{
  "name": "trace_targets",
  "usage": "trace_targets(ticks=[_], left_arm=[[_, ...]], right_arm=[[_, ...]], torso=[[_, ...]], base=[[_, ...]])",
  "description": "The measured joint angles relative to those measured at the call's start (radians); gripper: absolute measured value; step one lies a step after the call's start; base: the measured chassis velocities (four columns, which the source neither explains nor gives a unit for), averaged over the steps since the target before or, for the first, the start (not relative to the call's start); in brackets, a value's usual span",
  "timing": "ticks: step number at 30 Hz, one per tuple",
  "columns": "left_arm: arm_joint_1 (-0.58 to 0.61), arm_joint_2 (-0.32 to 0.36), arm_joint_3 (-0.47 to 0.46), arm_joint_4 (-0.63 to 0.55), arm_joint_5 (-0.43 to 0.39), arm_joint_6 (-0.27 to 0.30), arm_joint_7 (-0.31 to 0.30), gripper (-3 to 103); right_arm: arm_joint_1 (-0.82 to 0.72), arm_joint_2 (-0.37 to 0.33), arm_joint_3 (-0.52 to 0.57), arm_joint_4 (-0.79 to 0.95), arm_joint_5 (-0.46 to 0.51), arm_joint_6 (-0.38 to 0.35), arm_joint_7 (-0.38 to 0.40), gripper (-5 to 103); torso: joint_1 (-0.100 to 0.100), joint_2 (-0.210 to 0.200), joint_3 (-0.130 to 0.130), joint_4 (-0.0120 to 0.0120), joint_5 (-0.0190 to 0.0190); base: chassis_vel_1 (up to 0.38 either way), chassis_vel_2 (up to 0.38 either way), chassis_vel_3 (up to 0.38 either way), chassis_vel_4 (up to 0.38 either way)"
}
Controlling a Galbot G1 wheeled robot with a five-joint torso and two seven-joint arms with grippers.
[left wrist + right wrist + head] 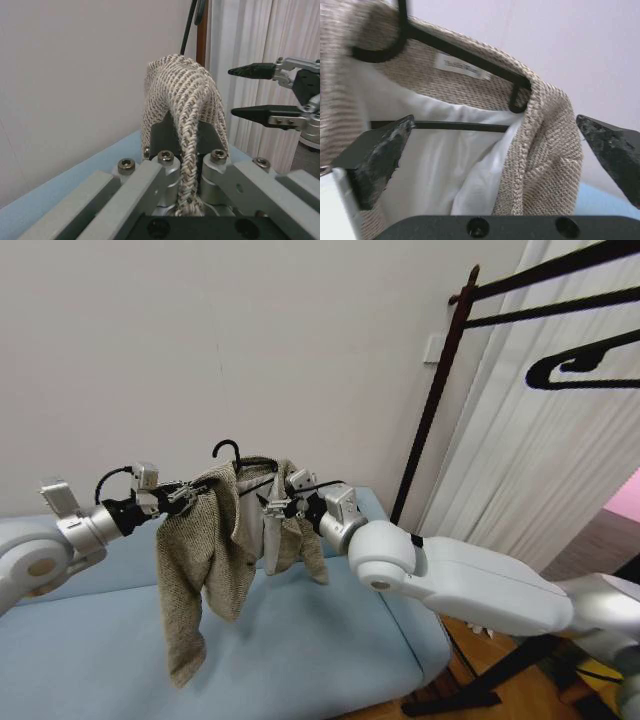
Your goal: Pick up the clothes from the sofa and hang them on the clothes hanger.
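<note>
My left gripper (177, 498), at the centre left of the head view, is clenched on one shoulder of the beige knit cardigan (200, 560). In my left wrist view the woven cloth runs straight down between those fingers.

The cardigan is already draped on a thin black hanger (228, 448) and held in the air above the pale blue sofa (330, 650), touching no cushion. Its body and one sleeve hang towards the lower left of the frame.

My right gripper (273, 502) sits at the cardigan's other shoulder, just left of centre. Its black fingers (375, 155) are spread wide, with the collar and white lining between them but nothing gripped.

The hanger's bar lies roughly level across the frame, from one gripper to the other, and its hook points up.

The dark wooden clothes rack (440, 380) stands in the upper right, well apart from the hook and higher than it. My right arm is the nearer one. I judge the hook must travel up and to the right to reach the rail.
</note>
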Motion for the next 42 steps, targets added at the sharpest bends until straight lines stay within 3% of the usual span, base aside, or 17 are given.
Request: trace_targets(ticks=[4,5,9,11,18,20,23,24,29,42], left_arm=[[0.000,0.002,0.000,-0.002,0.000,0.000,0.000,3],[0.000,0.002,0.000,-0.002,0.000,0.000,0.000,3],[0.000,0.001,-0.001,-0.004,0.000,0.000,0.003,3],[0.001,0.001,-0.001,-0.004,0.000,0.000,0.004,3],[0.000,0.000,-0.001,-0.002,0.000,0.000,0.005,3],[0.000,0.000,-0.001,-0.002,0.001,0.000,0.005,3],[0.000,-0.001,0.000,0.002,0.002,0.001,0.005,3],[0.000,-0.001,0.000,0.002,0.002,0.001,0.005,3],[0.000,-0.002,0.002,0.004,0.003,0.001,0.005,3],[0.007,0.000,-0.002,0.002,0.005,0.003,0.015,3]], right_arm=[[-0.022,0.040,0.000,-0.048,0.072,0.012,0.065,93],[-0.022,0.040,0.000,-0.048,0.072,0.012,0.065,93],[-0.028,0.065,0.000,-0.103,0.070,0.020,0.060,72],[-0.028,0.074,0.000,-0.113,0.068,0.022,0.058,72],[-0.042,0.101,-0.004,-0.153,0.045,0.027,0.049,39],[-0.043,0.101,-0.004,-0.155,0.042,0.028,0.047,39],[-0.043,0.100,-0.004,-0.160,0.028,0.028,0.031,23],[-0.043,0.100,-0.004,-0.160,0.028,0.028,0.031,23],[-0.043,0.122,-0.004,-0.194,0.006,0.030,0.021,3],[-0.041,0.147,-0.002,-0.209,-0.025,0.046,0.025,0]], torso=[[0.000,0.000,0.000,-0.0002,0.0001],[0.000,0.000,0.000,-0.0002,0.0001],[0.000,0.000,0.000,-0.0002,0.0001],[0.000,0.000,0.000,-0.0002,0.0000],[0.000,0.000,0.000,-0.0001,0.0002],[0.000,0.000,0.000,-0.0001,0.0002],[0.000,0.000,0.000,-0.0002,0.0002],[0.000,0.000,0.000,-0.0002,0.0002],[0.000,0.000,0.000,-0.0001,0.0001],[0.000,0.000,0.000,-0.0001,0.0001]], base=[[0.000,0.000,0.000,0.000],[0.000,0.000,0.000,0.000],[0.000,0.000,0.000,0.000],[0.000,0.000,0.000,0.000],[0.000,0.000,0.000,0.000],[0.000,0.000,0.000,0.000],[0.000,0.000,0.000,0.000],[0.000,0.000,0.000,0.000],[0.000,0.000,0.000,0.000],[0.000,0.000,0.000,0.000]])
